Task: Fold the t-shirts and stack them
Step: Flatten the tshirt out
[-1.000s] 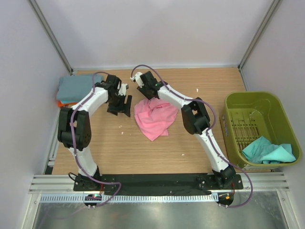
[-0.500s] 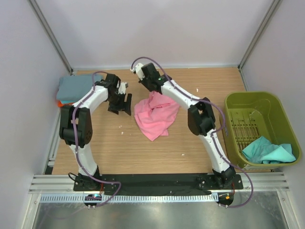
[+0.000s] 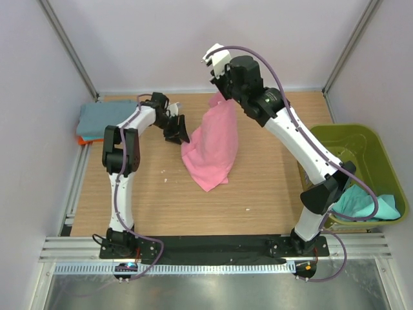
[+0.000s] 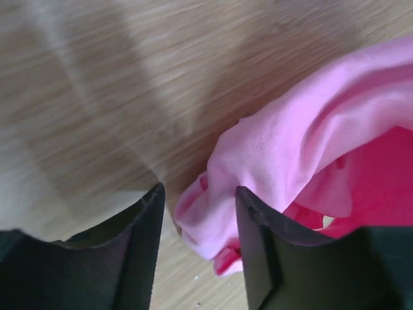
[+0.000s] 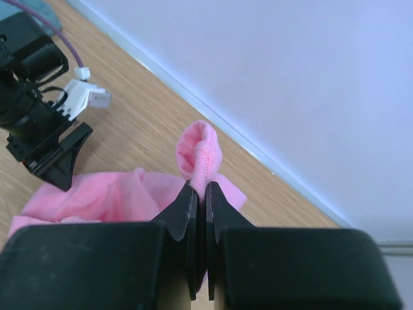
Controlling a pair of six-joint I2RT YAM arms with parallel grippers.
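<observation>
Wooden tabletop (image 3: 161, 200) supports the pink t-shirt (image 3: 213, 148), which hangs steeply from the right gripper (image 5: 200, 188) pinching its top; the left gripper (image 4: 199, 194), jaws spread, straddles its left edge fold.

From my end the whole cell looks pretty plain: a light wood bench (image 3: 258, 187) boxed in by pale white walls (image 3: 193, 45), grey metal posts (image 3: 68, 48) running up the upper left and upper right corners, aluminium rail (image 3: 64, 248) along the bottom edge. Lighting's soft and even.
</observation>
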